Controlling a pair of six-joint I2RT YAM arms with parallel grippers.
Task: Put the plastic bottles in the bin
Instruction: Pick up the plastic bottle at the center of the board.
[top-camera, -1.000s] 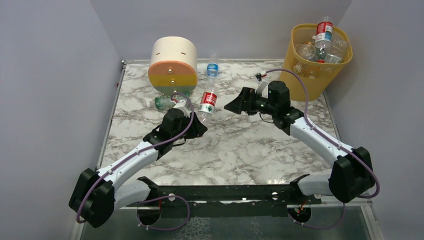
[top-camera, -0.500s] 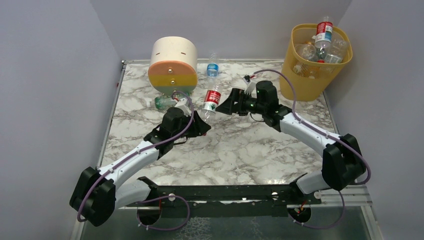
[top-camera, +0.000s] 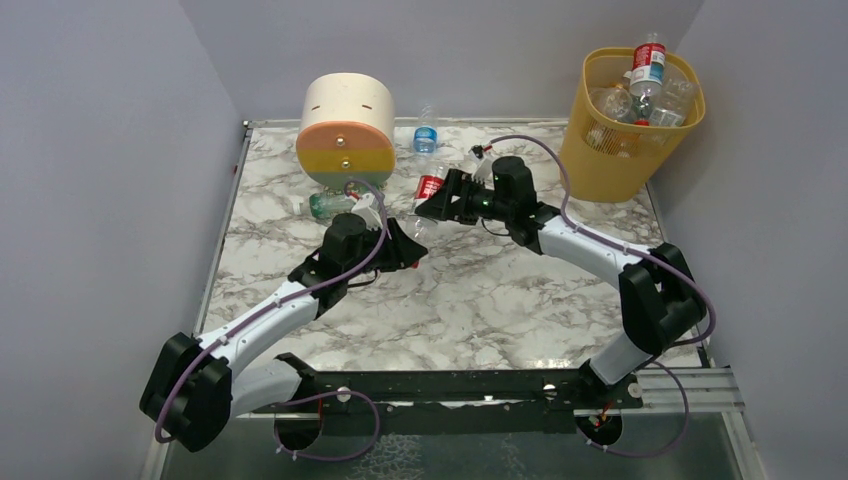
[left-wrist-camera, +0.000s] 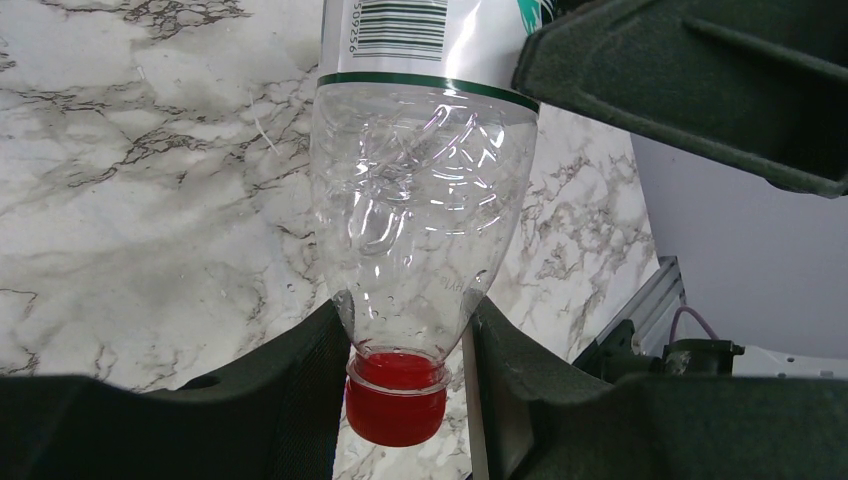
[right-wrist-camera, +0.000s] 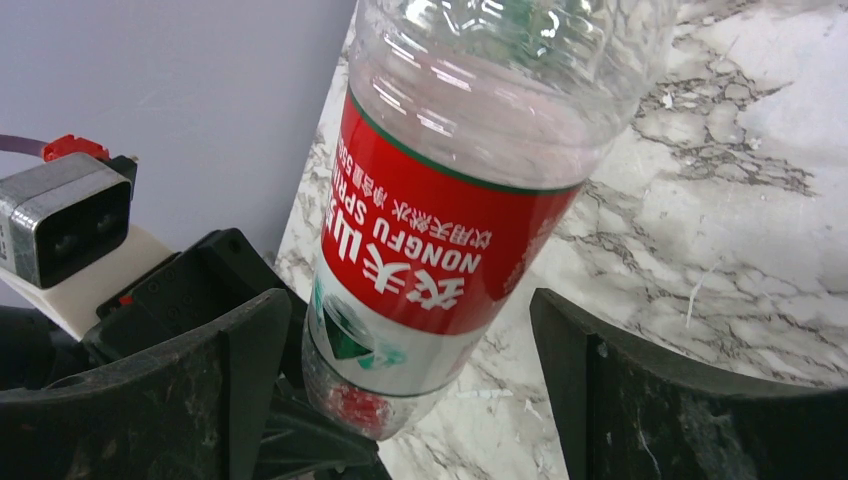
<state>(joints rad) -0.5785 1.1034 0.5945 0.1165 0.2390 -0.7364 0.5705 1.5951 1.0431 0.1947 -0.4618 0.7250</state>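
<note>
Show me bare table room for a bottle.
Bare marble table lies near-centre between the two arms, and along the left edge beside the left arm. Crowded: the drawer unit with the green bottle and blue-label bottle beside it, and the left gripper and right gripper at the red-label bottle.

Right of the round cream, orange and yellow drawer unit (top-camera: 345, 125), the clear red-labelled plastic bottle (top-camera: 430, 185) is partly hidden behind the black right gripper (top-camera: 430, 207), and both wrist views crop its base end.
</note>
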